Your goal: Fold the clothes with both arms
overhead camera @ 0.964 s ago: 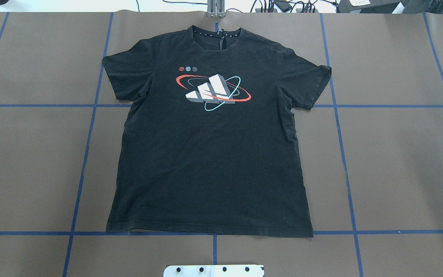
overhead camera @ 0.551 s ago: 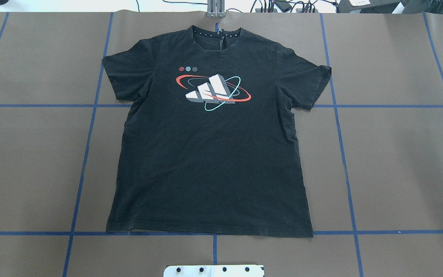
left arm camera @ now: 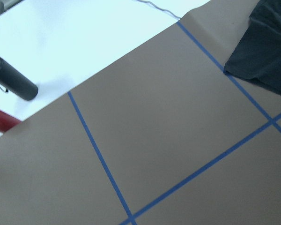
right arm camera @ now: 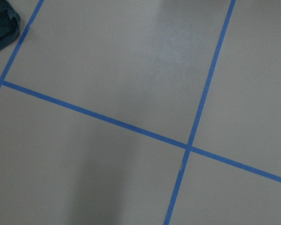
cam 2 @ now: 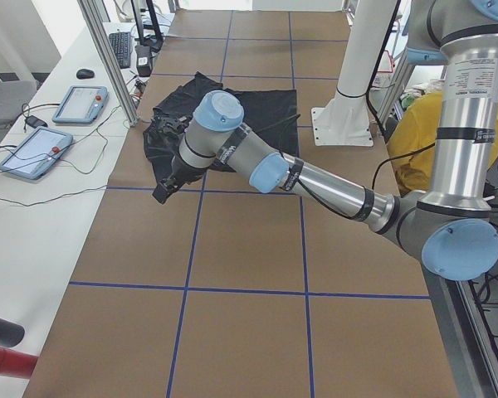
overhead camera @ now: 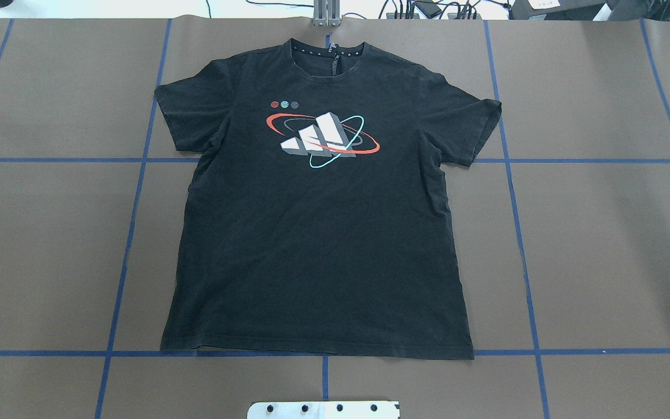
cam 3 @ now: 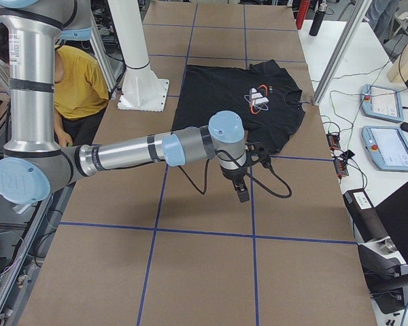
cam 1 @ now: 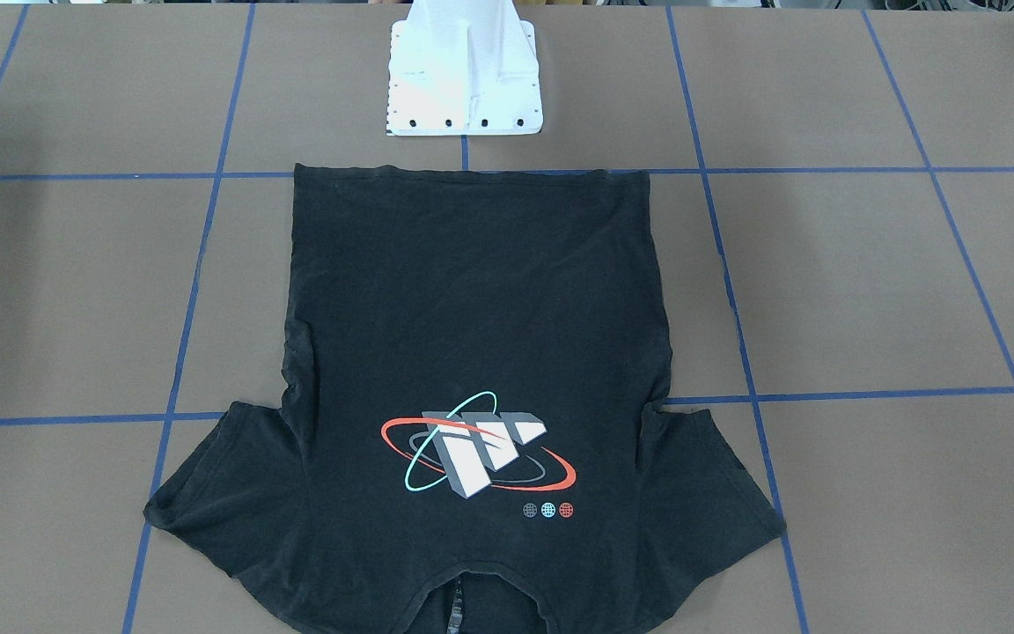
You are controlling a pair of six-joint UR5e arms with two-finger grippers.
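I see shirt point(overhead camera: 317, 233) flat, unfolded on desk point(overhead camera: 602, 244); left claw point(cam 2: 161, 193), right claw point(cam 3: 242, 194) hover beside it; spread or pressed, can't tell

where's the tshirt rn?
Overhead view: the T-shirt lies flat in the middle of the table, collar near the far edge, hem just short of the white pedestal base.

A robotics lab: brown-papered worktop point(overhead camera: 602, 250) gridded with blue tape point(overhead camera: 602, 160), a white pedestal point(cam 1: 463, 79) at top centre, teach pendants point(cam 2: 33, 153) on a white bench point(cam 2: 58, 207) at left, an aluminium post point(cam 2: 108, 58) beside.
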